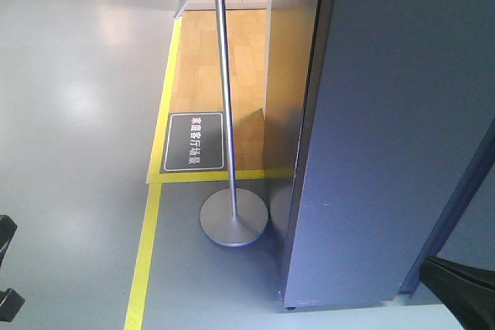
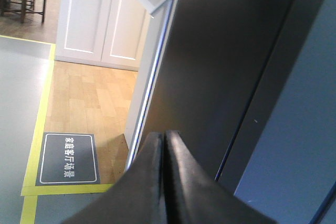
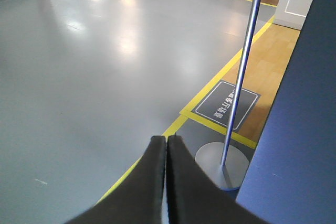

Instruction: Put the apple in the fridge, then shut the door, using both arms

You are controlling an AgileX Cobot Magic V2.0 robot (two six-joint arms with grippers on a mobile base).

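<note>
On the right of the front view, the fridge (image 1: 387, 137) is showing only its dark grey-blue outer side, standing on the grey floor (image 1: 69, 113) just beside a yellow tape line (image 1: 143, 253) and a patch of wood flooring (image 1: 205, 59). A metal post (image 1: 226, 106) on a round base (image 1: 233, 220) is standing near the fridge's corner, next to a dark floor sign (image 1: 195, 142). The apple is not appearing in any view, and I cannot tell where it is; the white inside of the fridge is hidden too.

The left gripper (image 2: 164, 145) is pointing at the dark fridge side (image 2: 220, 66) with its jaws pressed together and nothing between them. The right gripper (image 3: 167, 148) is likewise pinched closed and empty, aiming at the open floor with the blue panel (image 3: 299, 129) at its right. In the front view only dark arm parts are peeking in at the lower corners.

As a judgement, neither step looks underway from here. The apple should be light but glossy and round, so it may be slipping unless the pads are closing across its widest part, gently enough not to bruise it. The door is likely stiff and heavier; pushing flat on its smooth outer face near the free edge seems safer than trying to pinch it.
</note>
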